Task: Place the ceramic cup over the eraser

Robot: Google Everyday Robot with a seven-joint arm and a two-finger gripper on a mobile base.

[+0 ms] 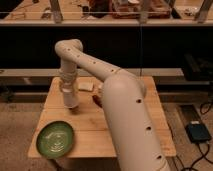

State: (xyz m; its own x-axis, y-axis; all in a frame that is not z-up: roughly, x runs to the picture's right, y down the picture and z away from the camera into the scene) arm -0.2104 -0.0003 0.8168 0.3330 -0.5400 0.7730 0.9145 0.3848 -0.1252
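— Well, how far along?
— Hard to call. Gripper point(70, 96) low over the left-centre part of the table point(150, 95), at the end of the arm that bends down from the upper left of the frame. Apart or clamped: cannot tell.
— And the ceramic cup?
— Not in clear sight; whether the white tapered shape point(71, 102) right beneath the wrist is the cup or part of the arm, I can't tell. Touching the wood or not: unclear.
— Eraser anywhere?
— Nowhere in sight. Possibly under that white shape, possibly hidden by the arm; no way to say which.
— So, done or not?
— If there is no cup in the gripper yet, not close to the end, covering not begun. Left to do, on that reading: go down, close on the cup, lift it and place it over the eraser.
— Anything nearby to mind?
— Pale flat block point(86, 86) just to the right and a little higher, reddish-brown thing point(98, 100) beside the arm, green plate point(56, 140) toward the lower left, well apart.
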